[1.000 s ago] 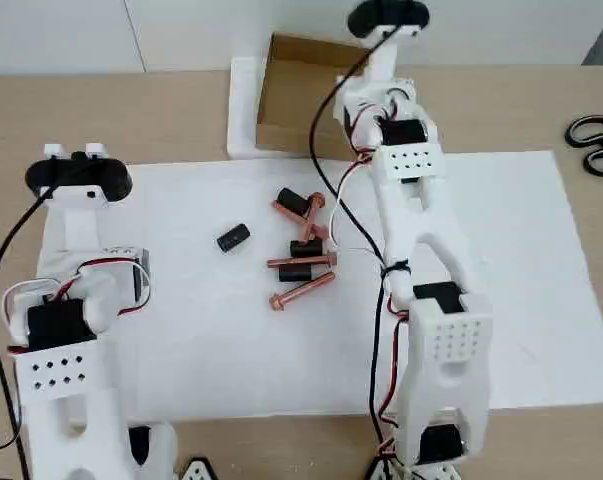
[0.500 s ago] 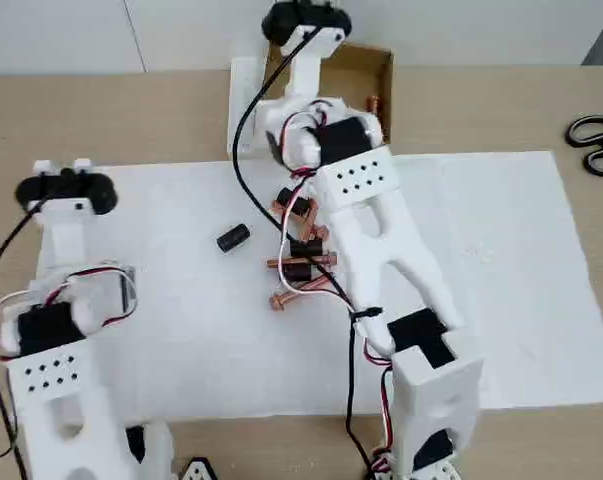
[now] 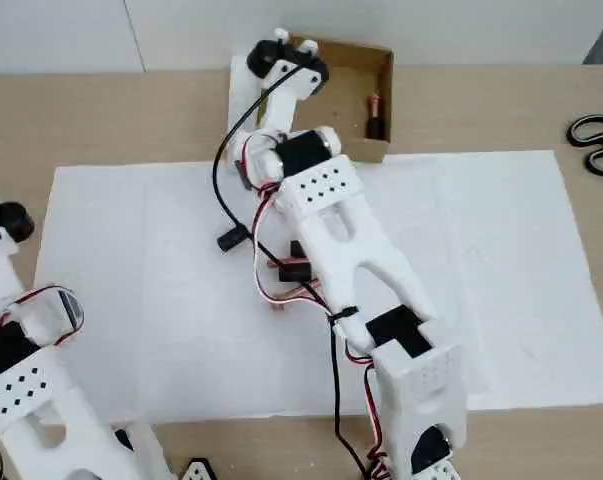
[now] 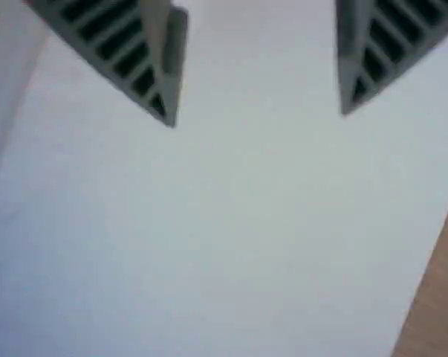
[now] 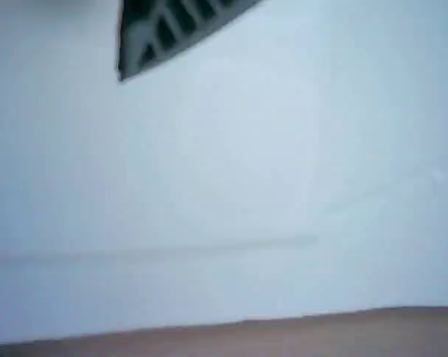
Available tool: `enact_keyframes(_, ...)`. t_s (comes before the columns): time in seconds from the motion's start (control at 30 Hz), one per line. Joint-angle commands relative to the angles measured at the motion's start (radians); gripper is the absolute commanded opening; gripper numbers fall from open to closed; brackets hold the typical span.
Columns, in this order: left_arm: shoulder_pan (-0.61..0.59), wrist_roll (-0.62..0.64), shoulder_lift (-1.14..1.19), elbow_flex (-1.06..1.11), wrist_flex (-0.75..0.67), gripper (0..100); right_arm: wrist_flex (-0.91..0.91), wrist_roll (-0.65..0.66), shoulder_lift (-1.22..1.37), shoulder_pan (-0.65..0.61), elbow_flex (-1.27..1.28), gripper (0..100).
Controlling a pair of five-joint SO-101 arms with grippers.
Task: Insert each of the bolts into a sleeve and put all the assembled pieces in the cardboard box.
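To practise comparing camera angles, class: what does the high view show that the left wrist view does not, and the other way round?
The high view adds the brown cardboard box holding a copper bolt in a black sleeve, a loose black cylindrical sleeve, copper bolts partly under a white arm, and black-handled scissors. The left wrist view adds a close look at the left gripper, its dark ribbed fingers spread apart. Both share the white paper sheet on the tan wooden table.
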Motion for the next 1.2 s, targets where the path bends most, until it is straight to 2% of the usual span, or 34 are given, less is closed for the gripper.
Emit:
enact_keyframes(0.0,-0.005,-0.006,-0.025,0.018,-0.02,14,0.018,-0.011,0.01,-0.031,-0.049,17.7)
enact_keyframes(0.17,-0.005,-0.051,-0.025,0.027,-0.015,14,0.021,-0.04,0.053,-0.039,-0.049,17.7)
enact_keyframes(0.33,-0.005,-0.054,-0.025,0.024,-0.015,14,0.022,-0.304,0.073,-0.031,-0.051,17.7)
enact_keyframes(0.53,-0.002,-0.054,-0.025,0.021,-0.015,14,0.03,-0.456,0.071,-0.05,-0.051,17.9)
enact_keyframes(0.8,0.0,-0.054,-0.025,0.021,-0.015,14,0.154,-0.529,0.07,-0.073,-0.055,17.7)
enact_keyframes(1.17,0.0,-0.054,-0.025,0.021,-0.015,14,0.077,-0.529,0.113,-0.124,-0.052,17.7)
